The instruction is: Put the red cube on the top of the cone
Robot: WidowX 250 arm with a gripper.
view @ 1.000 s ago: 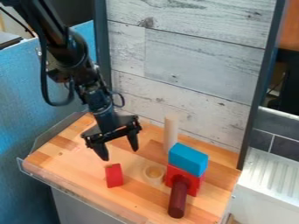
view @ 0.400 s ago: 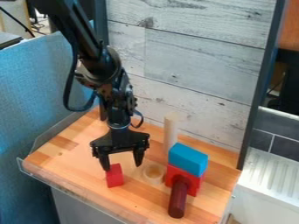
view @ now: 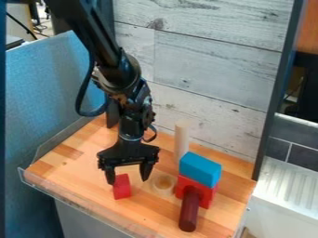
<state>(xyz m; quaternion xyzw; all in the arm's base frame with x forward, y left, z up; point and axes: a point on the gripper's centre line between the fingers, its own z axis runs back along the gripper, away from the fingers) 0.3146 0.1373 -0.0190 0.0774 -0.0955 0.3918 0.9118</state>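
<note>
In the camera view, your gripper (view: 128, 180) has dropped and levelled out beside the red cube (view: 122, 189) — fingers spread, nothing grasped. The cube stays put on the wooden table (view: 74, 174), so you're nearing a pickup, but probably need to centre first — and you can't tell which piece is the cone.

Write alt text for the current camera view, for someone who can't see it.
A robot's open black hand hangs at a small red block on a wooden surface. To the right in the picture, a blue block rests on a larger red piece, with a dark red cylinder in front and a pale upright cylinder behind.
</note>
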